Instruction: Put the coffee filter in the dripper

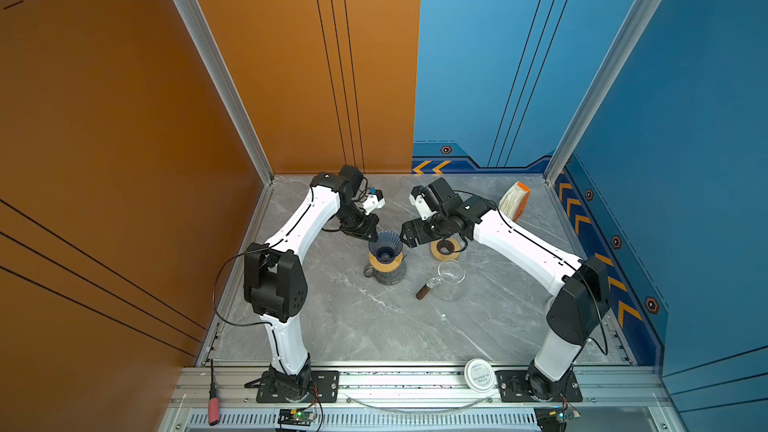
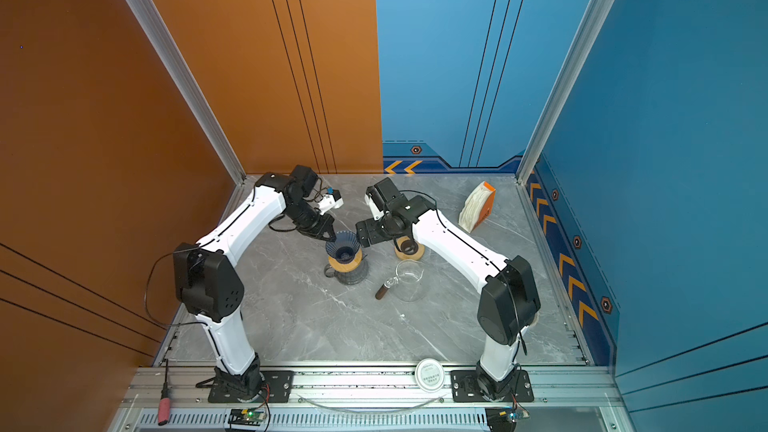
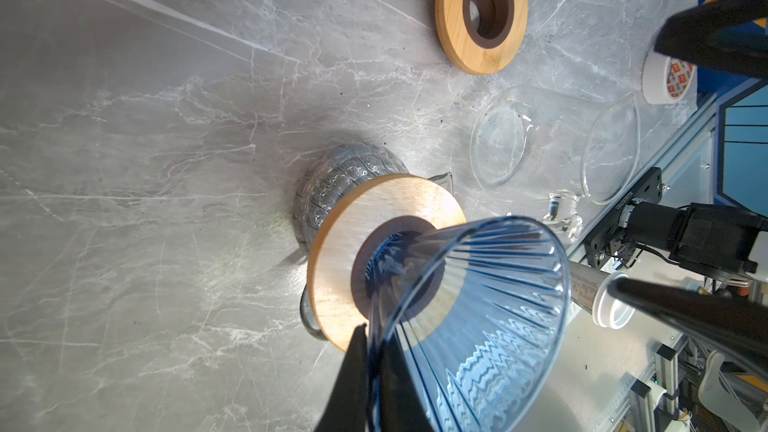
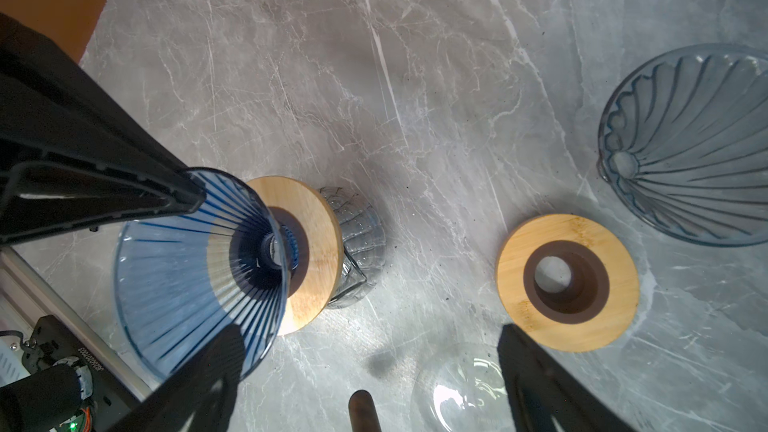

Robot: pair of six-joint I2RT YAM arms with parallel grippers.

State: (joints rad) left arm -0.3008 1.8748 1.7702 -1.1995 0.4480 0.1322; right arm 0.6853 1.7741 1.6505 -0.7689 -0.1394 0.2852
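Note:
The blue ribbed dripper (image 1: 385,245) (image 2: 343,245) stands on a wooden collar on top of a glass carafe (image 3: 340,176), mid-table. My left gripper (image 1: 374,238) (image 3: 372,334) is shut on its rim, one finger outside the wall and one inside. My right gripper (image 1: 407,238) (image 4: 365,367) is open and holds nothing. It hovers just right of the dripper (image 4: 187,284), with one finger close beside the wall. The coffee filters (image 1: 514,200) (image 2: 477,206) are a white stack in an orange box at the back right, far from both grippers.
A second wooden collar (image 1: 445,249) (image 4: 567,282) lies under my right wrist. A clear glass pitcher (image 1: 451,280) with a brown handle lies in front of it. A grey dripper (image 4: 685,147) rests on the table. A white lid (image 1: 479,374) sits on the front rail.

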